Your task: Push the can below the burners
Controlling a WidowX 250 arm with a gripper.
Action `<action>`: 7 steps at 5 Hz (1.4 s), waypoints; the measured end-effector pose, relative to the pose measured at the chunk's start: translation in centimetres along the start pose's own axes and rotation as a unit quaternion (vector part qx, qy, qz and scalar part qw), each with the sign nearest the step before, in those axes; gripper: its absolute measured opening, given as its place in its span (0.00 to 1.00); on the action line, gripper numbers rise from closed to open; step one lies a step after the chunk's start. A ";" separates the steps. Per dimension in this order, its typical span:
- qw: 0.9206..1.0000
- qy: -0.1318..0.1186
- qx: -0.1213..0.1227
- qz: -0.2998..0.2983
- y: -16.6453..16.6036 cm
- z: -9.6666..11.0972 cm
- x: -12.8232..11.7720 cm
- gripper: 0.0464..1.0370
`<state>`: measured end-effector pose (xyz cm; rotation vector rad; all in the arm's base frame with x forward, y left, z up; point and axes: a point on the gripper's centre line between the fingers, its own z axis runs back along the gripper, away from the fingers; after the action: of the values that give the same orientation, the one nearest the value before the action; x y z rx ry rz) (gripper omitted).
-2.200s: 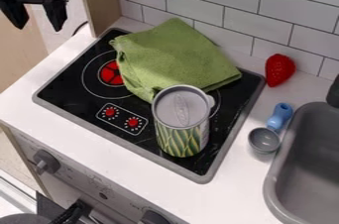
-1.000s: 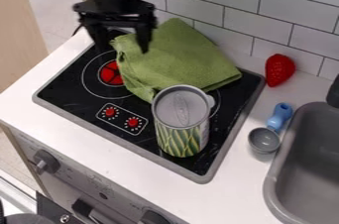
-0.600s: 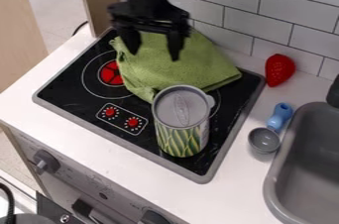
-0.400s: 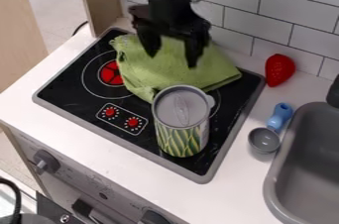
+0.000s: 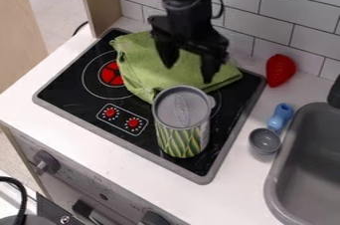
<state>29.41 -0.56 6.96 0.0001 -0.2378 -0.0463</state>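
The white, smooth-topped bench runs along a white tiled wall. Set into it is a black rectangular cooktop with a grey rim, and towards the right side of the view lies a deep grey sink with rounded corners. The black two-finger end effector hangs in front of the wall, over the back of the cooktop, its fingers spread apart with nothing between them. Behind the fingers, a folded green fabric cloth covers part of the cooktop's back. A tall cylindrical can, grey-lidded and patterned in green and yellow, stands upright on the cooktop's front right part, partly hiding a burner ring. Between cooktop and sink lies a blue-handled spoon with a round grey bowl. A red plastic strawberry rests near the wall. On the cooktop's left side is a round red burner mark.
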 end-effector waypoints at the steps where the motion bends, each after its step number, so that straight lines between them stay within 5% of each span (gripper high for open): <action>1: 1.000 0.005 0.003 -0.011 -0.5 -0.4 -1.0 0.96; 2: 1.000 0.001 0.023 -0.011 -0.7 -0.6 -1.6 0.96; 7: 0.999 -0.003 0.033 0.007 -0.7 0.1 -4.3 0.96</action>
<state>25.20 -1.08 6.02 0.0639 -0.2461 -0.0248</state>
